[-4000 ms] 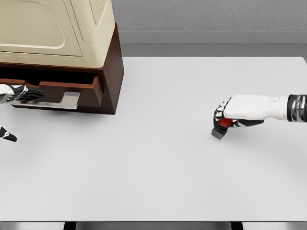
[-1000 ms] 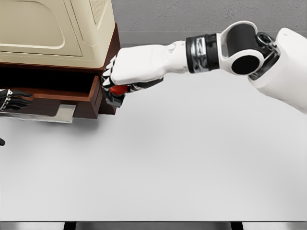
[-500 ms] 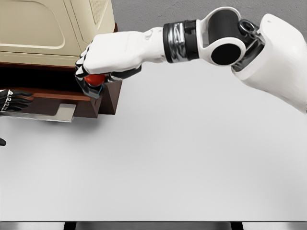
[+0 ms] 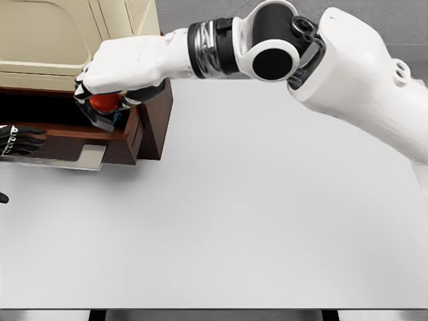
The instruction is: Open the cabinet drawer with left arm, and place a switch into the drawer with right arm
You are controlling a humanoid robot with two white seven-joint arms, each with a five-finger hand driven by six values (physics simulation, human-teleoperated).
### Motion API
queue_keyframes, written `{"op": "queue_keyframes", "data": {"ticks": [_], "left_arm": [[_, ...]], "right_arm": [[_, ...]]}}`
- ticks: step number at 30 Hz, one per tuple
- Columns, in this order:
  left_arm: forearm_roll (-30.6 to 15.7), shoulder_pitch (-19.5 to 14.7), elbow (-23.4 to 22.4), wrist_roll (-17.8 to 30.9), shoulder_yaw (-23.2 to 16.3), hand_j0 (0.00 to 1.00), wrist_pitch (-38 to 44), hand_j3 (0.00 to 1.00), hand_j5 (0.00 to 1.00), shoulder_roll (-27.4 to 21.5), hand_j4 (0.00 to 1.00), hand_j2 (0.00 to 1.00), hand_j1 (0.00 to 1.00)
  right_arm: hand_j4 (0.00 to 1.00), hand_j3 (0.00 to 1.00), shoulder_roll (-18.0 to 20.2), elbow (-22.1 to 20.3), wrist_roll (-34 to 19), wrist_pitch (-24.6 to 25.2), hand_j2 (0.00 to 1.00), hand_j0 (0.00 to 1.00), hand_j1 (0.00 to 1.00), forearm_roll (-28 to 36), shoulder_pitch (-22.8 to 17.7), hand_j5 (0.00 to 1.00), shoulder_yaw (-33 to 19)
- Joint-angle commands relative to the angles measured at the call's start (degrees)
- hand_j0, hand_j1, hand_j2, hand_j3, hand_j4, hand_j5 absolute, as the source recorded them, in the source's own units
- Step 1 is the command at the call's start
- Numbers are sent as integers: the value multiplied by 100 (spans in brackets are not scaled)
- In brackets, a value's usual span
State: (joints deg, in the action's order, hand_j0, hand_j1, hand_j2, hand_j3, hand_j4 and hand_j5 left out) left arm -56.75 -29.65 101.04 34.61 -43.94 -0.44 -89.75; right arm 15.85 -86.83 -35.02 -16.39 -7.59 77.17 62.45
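So we're at the drop-off part of the job: the drawer point(image 4: 73, 134) is already pulled out from the dark wooden cabinet point(image 4: 155, 114), and the right hand point(image 4: 110, 77) is reaching across from the right side with the switch point(image 4: 103, 105) tucked in its curled fingers, red button facing out and the dark base below it. The switch hangs right over the open drawer cavity, near its right end, not down inside it as far as I can tell. The left hand point(image 4: 20, 142) sits at the far left edge by the drawer front, touching or nearly touching the flat metal handle point(image 4: 85, 158); only its dark fingers show, lying fairly straight along the drawer front, and I can't tell if they really grip anything. My guess for the next move: lower the hand a bit into the opening and then let the fingers go, so the switch lands inside and doesn't bounce off the rim. What's in the way is mostly the big cream appliance point(image 4: 67, 40) sitting on top of the cabinet, its overhang leaves not much headroom above the drawer, and the drawer's right side wall is just beside the knuckles. The white table point(image 4: 267, 221) doesn't matter for this step.
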Motion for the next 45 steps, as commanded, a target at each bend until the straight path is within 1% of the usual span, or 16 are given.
{"op": "queue_keyframes", "data": {"ticks": [1,3,5,9,11,16,19,28,31,33,35,37,39,40,41,45], "left_arm": [[217,3,3,39,-45,100,17,100,100,2,100,100,100],[217,3,3,39,-45,100,17,100,100,2,100,100,100],[217,12,3,39,-45,100,17,100,100,2,100,100,100],[217,12,-6,39,-45,100,17,100,100,2,100,100,100],[217,12,-6,39,-45,100,17,100,100,10,100,100,100],[217,12,3,39,-45,100,17,100,100,10,100,100,100],[217,12,3,39,-45,100,17,100,100,19,100,100,100],[217,3,3,39,-45,100,17,100,100,2,100,100,100],[217,3,3,39,-45,100,17,100,100,10,100,100,100],[217,3,3,39,-36,100,17,100,100,10,100,100,100],[217,3,3,39,-36,100,17,100,100,2,100,100,100],[217,3,3,39,-36,100,17,100,100,2,100,100,100],[217,3,3,39,-36,100,17,100,100,2,100,100,100],[217,3,3,39,-36,100,17,100,100,2,100,100,100],[217,12,3,39,-36,100,17,100,100,2,100,100,100],[217,3,3,39,-36,100,17,100,100,2,100,100,100]], "right_arm": [[47,47,-109,167,2,-4,47,47,47,-5,0,47,48],[47,47,-197,343,2,-22,47,47,47,-14,44,47,66],[47,47,-205,474,2,-57,47,47,47,-14,70,47,66],[47,47,-320,633,2,-66,47,47,47,-23,114,47,66],[47,47,-443,843,2,-92,47,47,47,-32,149,47,101],[46,46,-575,1107,2,-101,46,46,46,-67,202,46,224],[46,46,-662,1353,2,-189,46,46,46,-67,211,46,312],[45,45,-882,1555,2,-197,45,45,45,-208,299,45,576],[45,45,-917,1599,2,-197,45,45,45,-208,299,45,584],[46,46,-926,1608,2,-189,46,46,46,-313,299,46,584],[49,49,-926,1626,2,-189,49,49,49,-322,299,49,584],[61,61,-961,1722,2,-189,61,61,61,-322,299,61,576],[84,84,-988,1802,2,-136,84,84,84,-331,308,84,584],[94,94,-988,1819,2,-110,94,94,94,-322,299,94,584],[100,100,-988,1819,2,-83,100,100,100,-322,308,100,584],[100,100,-988,1784,2,-118,100,100,100,-313,308,100,593]]}}
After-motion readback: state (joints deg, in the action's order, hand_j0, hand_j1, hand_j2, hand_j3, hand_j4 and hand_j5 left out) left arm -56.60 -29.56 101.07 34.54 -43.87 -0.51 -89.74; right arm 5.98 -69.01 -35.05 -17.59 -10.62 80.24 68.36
